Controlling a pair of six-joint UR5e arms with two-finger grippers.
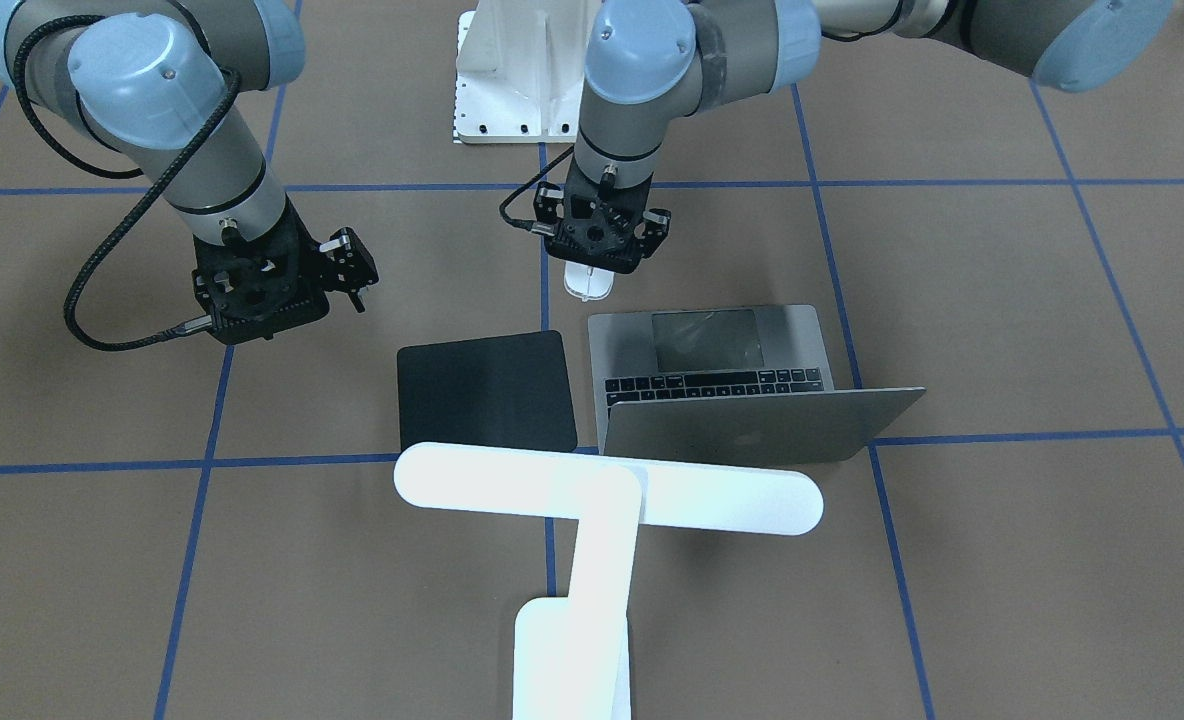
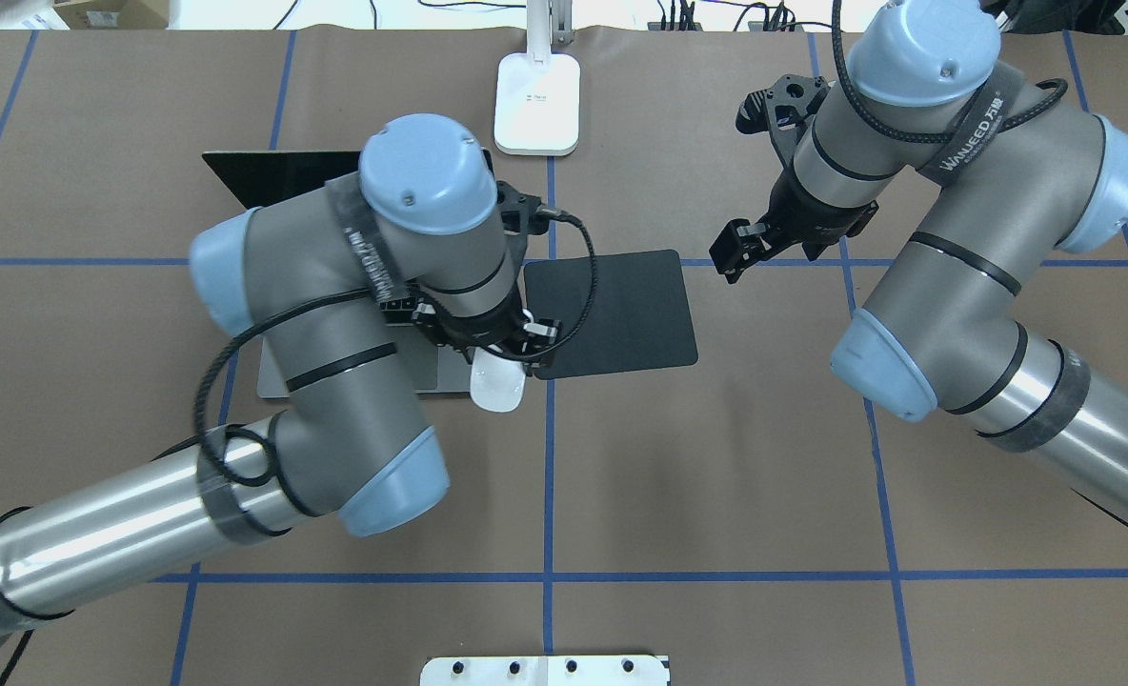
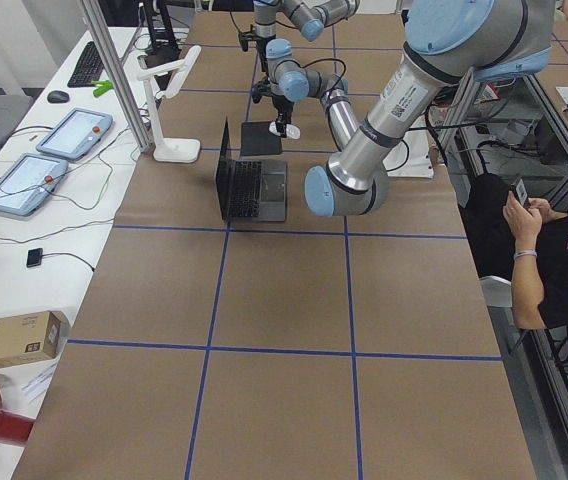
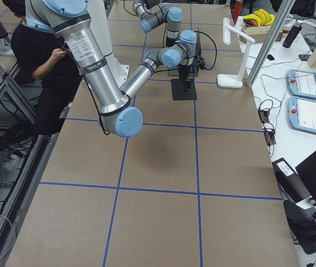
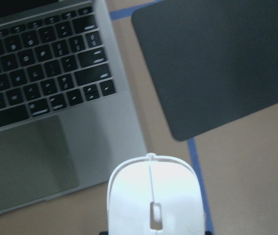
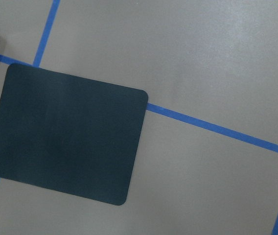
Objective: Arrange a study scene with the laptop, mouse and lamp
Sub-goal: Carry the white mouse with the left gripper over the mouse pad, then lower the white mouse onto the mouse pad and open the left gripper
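Seen from overhead, the laptop (image 1: 717, 350) lies open at the left, its screen toward 12 o'clock and largely covered by the left arm. At the laptop's 5 o'clock corner hangs the left end effector (image 1: 600, 262), closed on the mouse (image 5: 153, 196). The fingers themselves are hidden, but the wrist view shows the mouse tucked right under the camera, and the side view suggests it is off the counter (image 2: 716, 476). The black pad (image 2: 612, 310) lies at 2 o'clock from the mouse, just beside the laptop and bare. The lamp (image 1: 607, 490) stands at about 11 o'clock from the pad, its base near the counter's far edge. The right end effector (image 2: 731, 252) hovers at the pad's 2 o'clock, jaws apart and holding nothing. The step in hand looks like seating the mouse on the pad. Done well, it means carrying the mouse level toward 2 o'clock, clear of the laptop's corner, and stopping over the pad's middle. Then lower it until the underside sits flat, open only after that, and keep the right arm out of the path.
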